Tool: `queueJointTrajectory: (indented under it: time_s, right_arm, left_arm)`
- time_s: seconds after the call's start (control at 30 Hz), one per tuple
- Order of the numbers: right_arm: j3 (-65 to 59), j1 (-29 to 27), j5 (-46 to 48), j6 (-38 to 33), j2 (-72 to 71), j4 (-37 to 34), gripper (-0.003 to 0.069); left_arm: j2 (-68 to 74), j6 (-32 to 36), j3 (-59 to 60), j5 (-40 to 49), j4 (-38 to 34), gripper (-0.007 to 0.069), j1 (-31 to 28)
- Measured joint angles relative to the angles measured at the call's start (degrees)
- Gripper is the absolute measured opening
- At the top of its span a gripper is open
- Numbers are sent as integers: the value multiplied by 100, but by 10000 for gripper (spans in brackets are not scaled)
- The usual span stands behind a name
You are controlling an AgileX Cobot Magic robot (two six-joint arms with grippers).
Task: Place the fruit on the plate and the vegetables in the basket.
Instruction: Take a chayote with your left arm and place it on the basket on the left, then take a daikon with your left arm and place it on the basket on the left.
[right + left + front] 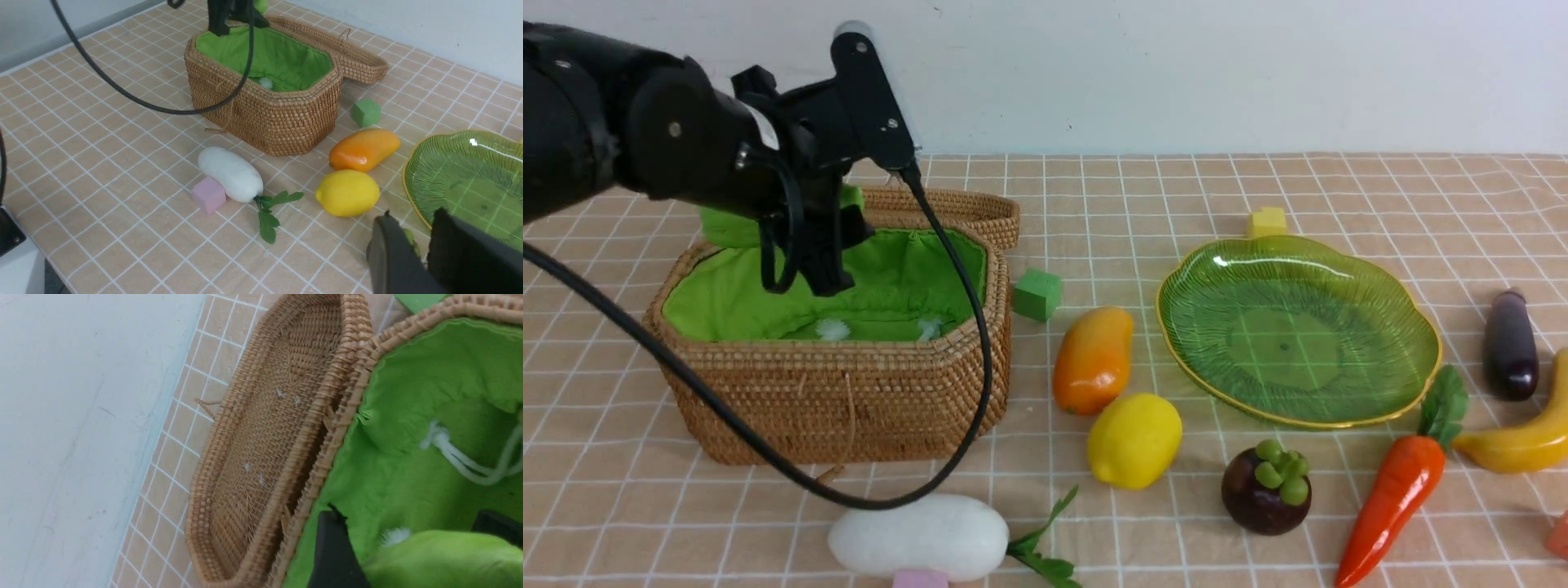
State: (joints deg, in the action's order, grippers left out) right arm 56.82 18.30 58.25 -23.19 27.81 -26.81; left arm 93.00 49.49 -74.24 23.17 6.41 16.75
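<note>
My left gripper [809,282] hangs over the open basket [849,400], shut on the green bitter gourd [727,230], which lies crosswise between the fingers [335,547] above the green lining. The green plate [1290,343] is bare. Mango [1092,359], lemon [1134,439], mangosteen [1266,487] and banana [1523,441] lie on the cloth around it. Radish [919,536], carrot [1392,506] and eggplant [1511,343] also lie on the cloth. My right gripper [414,220] shows only in its wrist view, above the mangosteen with a narrow gap and nothing held.
The basket's lid [964,212] lies open behind it, near the wall. Foam cubes sit about: green [1036,294], yellow [1267,221], pink [920,579] against the radish. The left arm's cable [890,502] loops down in front of the basket.
</note>
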Motion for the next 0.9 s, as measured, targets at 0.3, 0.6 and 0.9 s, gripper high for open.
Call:
queueJointTrajectory:
  time_s: [0.3, 0.6, 0.9]
  right_arm:
    - [0, 0, -29, 83, 0, -12, 169]
    - [0, 0, -36, 83, 0, -6, 172]
    - [0, 0, -36, 83, 0, 5, 179]
  left_arm:
    - [-199, -1596, 0, 480, -412, 643, 0]
    - [-1108, -1897, -12, 3386, -2127, 440, 134]
    - [-1194, -1104, -16, 4731, -2129, 357, 1904]
